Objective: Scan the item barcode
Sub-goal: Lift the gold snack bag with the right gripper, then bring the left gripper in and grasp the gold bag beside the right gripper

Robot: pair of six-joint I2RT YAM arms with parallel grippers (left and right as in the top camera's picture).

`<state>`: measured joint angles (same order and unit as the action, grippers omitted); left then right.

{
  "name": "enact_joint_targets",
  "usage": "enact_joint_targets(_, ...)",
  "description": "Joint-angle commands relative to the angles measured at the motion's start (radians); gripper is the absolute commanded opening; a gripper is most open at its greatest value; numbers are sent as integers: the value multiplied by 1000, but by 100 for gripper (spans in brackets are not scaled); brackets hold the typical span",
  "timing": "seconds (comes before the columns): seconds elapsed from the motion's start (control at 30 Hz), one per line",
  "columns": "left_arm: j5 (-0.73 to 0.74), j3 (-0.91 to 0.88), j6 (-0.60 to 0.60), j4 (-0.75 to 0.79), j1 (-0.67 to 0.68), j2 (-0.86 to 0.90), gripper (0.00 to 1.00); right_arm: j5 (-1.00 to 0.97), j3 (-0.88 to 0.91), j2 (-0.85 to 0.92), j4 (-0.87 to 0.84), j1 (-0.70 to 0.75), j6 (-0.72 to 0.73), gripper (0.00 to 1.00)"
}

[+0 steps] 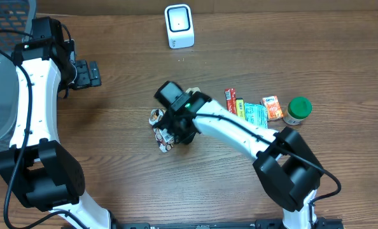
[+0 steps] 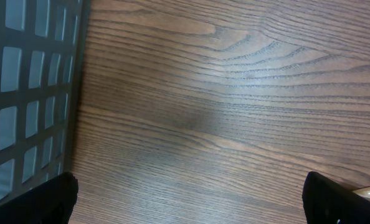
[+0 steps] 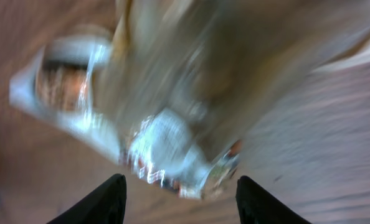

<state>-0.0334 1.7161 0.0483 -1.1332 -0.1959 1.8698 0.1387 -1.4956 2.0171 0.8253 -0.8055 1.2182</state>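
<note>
The right end effector (image 3: 182,200) had its two dark fingers (image 3: 107,199) standing apart over the middle of the desk (image 1: 112,133). One crinkled snack packet (image 1: 164,132), the item to be scanned, lay flat on the desk right at the tips. The wrist view was so blurred that no barcode could be read, nor could contact with the packet be judged. From overhead the arm covered the right part of the packet.

To the right, well apart, four small packets (image 1: 255,113) lay side by side: red, yellow, green and orange. Just right of them stood one jar (image 1: 298,110) with a green lid on it, its contents hidden. One white scanner (image 1: 179,25) stood at the far edge of the desk.

The left end effector (image 1: 95,74) hung far left with its fingers spread wide, holding nothing, bare wood beneath it. Beside it sat one grey mesh basket (image 2: 29,93), cut off by the frame and partly behind the arm, so its inside could not be made out.
</note>
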Motion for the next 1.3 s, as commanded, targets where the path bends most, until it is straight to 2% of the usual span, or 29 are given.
enact_joint_targets(0.0,8,20,-15,1,7,-19,100,21,-6,-26,-11,-19,-124,57)
enact_joint_targets(0.1,8,20,-15,1,7,-19,100,21,-47,-55,44,12,-296,60)
enact_joint_targets(0.33,8,20,-15,1,7,-19,100,4,-84,-129,123,93,-663,73)
enact_joint_targets(0.5,8,20,-15,1,7,-19,100,-121,-61,-118,139,123,-670,82)
enact_joint_targets(0.73,8,20,-15,1,7,-19,100,-150,-55,-77,132,125,-670,87)
enact_joint_targets(0.87,8,20,-15,1,7,-19,100,-153,-55,-75,129,127,-669,93)
enact_joint_targets(1.07,8,20,-15,156,7,-19,100,-175,-54,-75,148,129,-670,100)
enact_joint_targets(1.27,100,20,39,188,8,-19,100,-175,-54,-75,158,149,-670,100)
